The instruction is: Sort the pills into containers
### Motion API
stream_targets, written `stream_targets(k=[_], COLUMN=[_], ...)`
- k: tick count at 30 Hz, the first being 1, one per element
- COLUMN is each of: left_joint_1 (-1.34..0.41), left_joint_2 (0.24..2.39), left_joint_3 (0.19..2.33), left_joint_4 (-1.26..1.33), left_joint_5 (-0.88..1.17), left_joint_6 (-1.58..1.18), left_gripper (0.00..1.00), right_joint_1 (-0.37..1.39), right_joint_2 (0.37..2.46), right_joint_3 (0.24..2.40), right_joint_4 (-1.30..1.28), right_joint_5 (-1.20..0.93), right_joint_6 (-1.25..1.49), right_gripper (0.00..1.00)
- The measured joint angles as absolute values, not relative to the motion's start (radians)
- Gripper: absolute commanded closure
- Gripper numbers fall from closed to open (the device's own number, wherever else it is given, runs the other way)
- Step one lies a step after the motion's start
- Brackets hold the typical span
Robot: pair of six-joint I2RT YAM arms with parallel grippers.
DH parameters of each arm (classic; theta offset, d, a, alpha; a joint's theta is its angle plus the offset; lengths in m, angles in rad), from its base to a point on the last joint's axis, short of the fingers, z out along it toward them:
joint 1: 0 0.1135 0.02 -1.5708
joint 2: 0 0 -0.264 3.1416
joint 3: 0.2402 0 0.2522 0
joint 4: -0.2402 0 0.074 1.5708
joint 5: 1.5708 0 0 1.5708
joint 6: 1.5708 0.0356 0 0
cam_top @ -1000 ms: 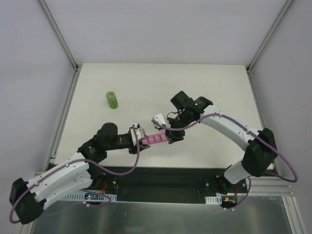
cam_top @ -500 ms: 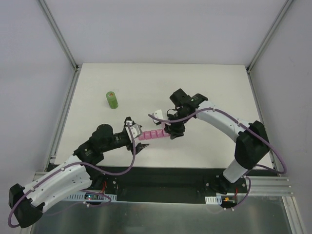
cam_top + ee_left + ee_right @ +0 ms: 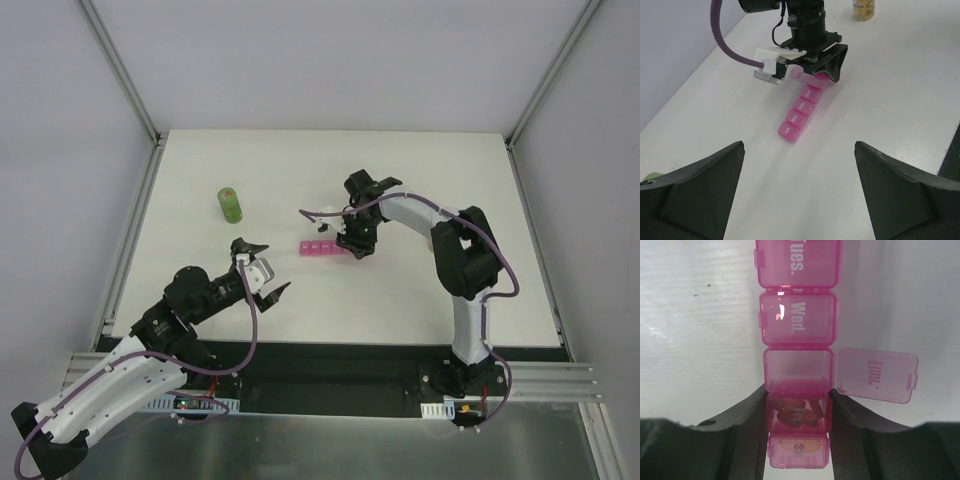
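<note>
Strip [image 3: 320, 249]: pink, flat at mid-table, its 3 o'clock end clamped in your right gripper [image 3: 350, 245]; the Thu lid [image 3: 876, 375] stood open over an empty cell, and tan pills [image 3: 797, 412] showed in the Fri and Sat cells. Your left gripper [image 3: 263, 270] hung spread wide, holding nothing, at the strip's 8 o'clock and well apart from it. Green bottle [image 3: 231, 205] stood at the strip's 10 o'clock; a small clear bottle [image 3: 863, 9] sat beyond your right gripper in the left wrist view.

L tool [image 3: 264, 270] wide open | R tool [image 3: 352, 244] clamped on containers [image 3: 316, 249]
</note>
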State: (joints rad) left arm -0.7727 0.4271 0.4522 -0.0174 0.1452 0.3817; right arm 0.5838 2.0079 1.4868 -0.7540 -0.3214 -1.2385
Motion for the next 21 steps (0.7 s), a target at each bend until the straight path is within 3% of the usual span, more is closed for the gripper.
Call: stream_targets(k=[2,4,8,16,19,21], left_joint_1=[-0.773,-0.773,-0.773,-0.773,-0.771,-0.771], left_joint_2=[0.43,0.435,0.439,0.439,0.437,0.436], left_joint_3=[0.452,0.452,0.452,0.452,0.452,0.452], left_joint_4=[-0.026,-0.035,-0.045,-0.051,-0.052,-0.051], left_joint_5=[0.144,0.144,0.146,0.149,0.152,0.157], left_joint_6=[0.386,0.387,0.387,0.385,0.38,0.373], left_gripper=[0.09,0.09,0.09,0.06,0.05,0.04], right_joint_1=[0.583,0.581,0.57,0.505,0.467,0.442], right_joint_2=[2.04,2.063,2.094,2.048,1.908,1.76], right_joint_3=[1.525,1.552,1.592,1.6,1.56,1.502], right_joint_4=[-0.755,-0.754,-0.755,-0.775,-0.776,-0.77], right_joint_5=[-0.311,-0.302,-0.291,-0.277,-0.278,-0.273], right_joint_6=[-1.247,-1.251,-1.251,-1.222,-1.197,-1.178], right_gripper=[0.5,0.34,0.19,0.14,0.02,0.03])
